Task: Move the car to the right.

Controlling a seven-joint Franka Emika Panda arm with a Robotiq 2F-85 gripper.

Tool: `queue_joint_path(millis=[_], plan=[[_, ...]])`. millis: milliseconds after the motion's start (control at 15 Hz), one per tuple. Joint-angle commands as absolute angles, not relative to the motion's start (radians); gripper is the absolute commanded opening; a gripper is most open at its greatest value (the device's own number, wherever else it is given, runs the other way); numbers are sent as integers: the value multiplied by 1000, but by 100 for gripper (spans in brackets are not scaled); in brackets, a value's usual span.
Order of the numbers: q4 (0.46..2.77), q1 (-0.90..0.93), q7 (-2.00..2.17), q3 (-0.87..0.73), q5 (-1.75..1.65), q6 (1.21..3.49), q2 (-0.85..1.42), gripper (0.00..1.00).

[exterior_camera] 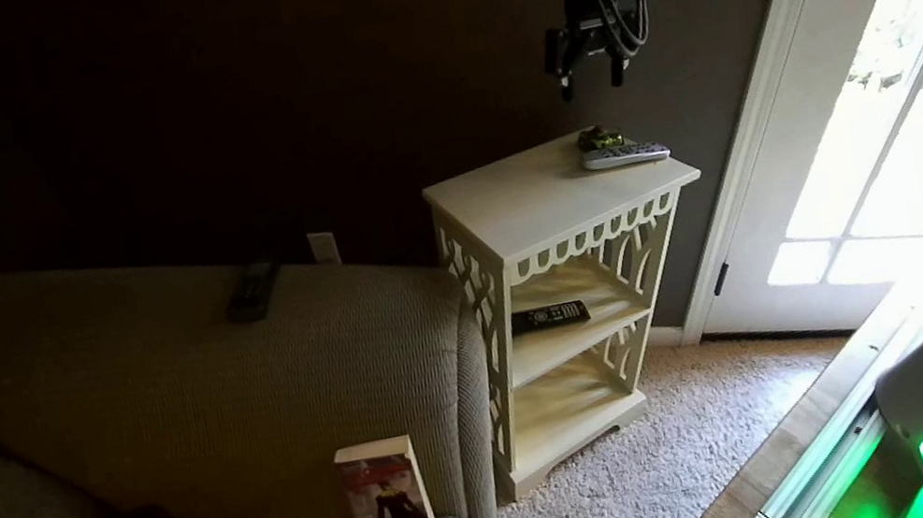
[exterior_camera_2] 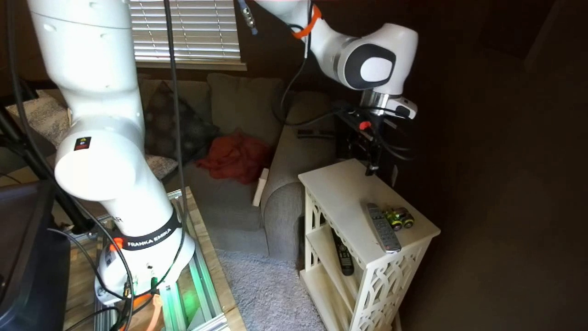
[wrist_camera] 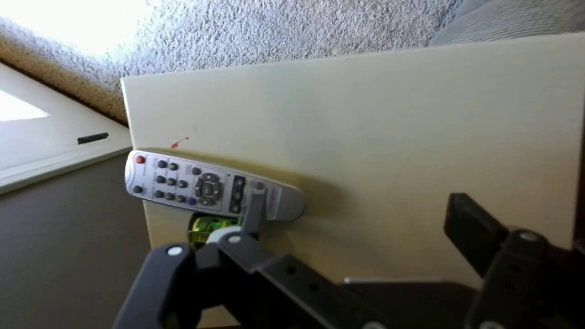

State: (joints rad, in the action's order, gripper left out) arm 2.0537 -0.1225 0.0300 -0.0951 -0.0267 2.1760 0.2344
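Observation:
The car is a very small, dark toy with green and yellow parts. It sits near one end of the cream tabletop in both exterior views (exterior_camera: pixel 600 140) (exterior_camera_2: pixel 399 218). A grey remote lies right beside it (exterior_camera: pixel 626 156) (exterior_camera_2: pixel 383 227). In the wrist view the car (wrist_camera: pixel 211 227) is partly hidden by a finger, below the remote (wrist_camera: pixel 215 187). My gripper (exterior_camera: pixel 593 82) is open and empty, raised above the tabletop (exterior_camera: pixel 525 191). In the wrist view the fingers of the gripper (wrist_camera: pixel 356 196) are wide apart, with bare tabletop between them.
A black remote (exterior_camera: pixel 552 316) lies on the shelf under the top. The sofa arm (exterior_camera: pixel 361 334) stands beside the table, with another dark remote (exterior_camera: pixel 254 291) on it. A book (exterior_camera: pixel 387 497) stands on the sofa. A dark wall (exterior_camera: pixel 354 78) and a white door (exterior_camera: pixel 763 244) border the table.

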Motion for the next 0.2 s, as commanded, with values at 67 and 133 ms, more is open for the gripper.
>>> queue_joint_path(millis=[67,133], plan=[[2104,-97,29,-83,-26,2173,182,100],[2120,-93,29,-80,-26,2173,168,100]])
